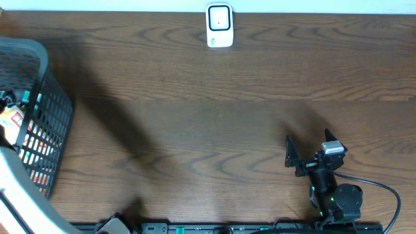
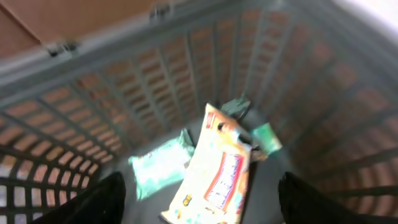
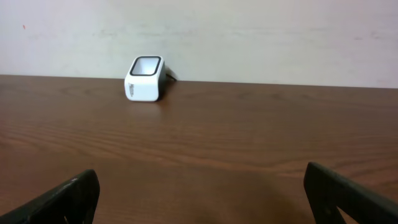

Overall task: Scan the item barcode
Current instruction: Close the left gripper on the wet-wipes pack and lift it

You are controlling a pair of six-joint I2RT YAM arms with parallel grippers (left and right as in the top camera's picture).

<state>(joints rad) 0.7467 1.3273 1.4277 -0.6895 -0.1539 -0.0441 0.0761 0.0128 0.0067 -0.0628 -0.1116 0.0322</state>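
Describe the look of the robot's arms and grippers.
The right arm: black, jointed, a silver-grey camera block at the wrist, a black cable looping from its base, a small green light. Both the right gripper and left gripper have plain black fingers.

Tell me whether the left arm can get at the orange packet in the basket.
Probably yes: the left claw hangs open right above the orange packet, which lies exposed on the floor of the basket, its walls well clear.

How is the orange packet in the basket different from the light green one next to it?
The orange packet is longer than the light green packet. The orange packet has red printing; the light green packet looks plain, though the picture is blurry. Both lie on the bottom of the basket.
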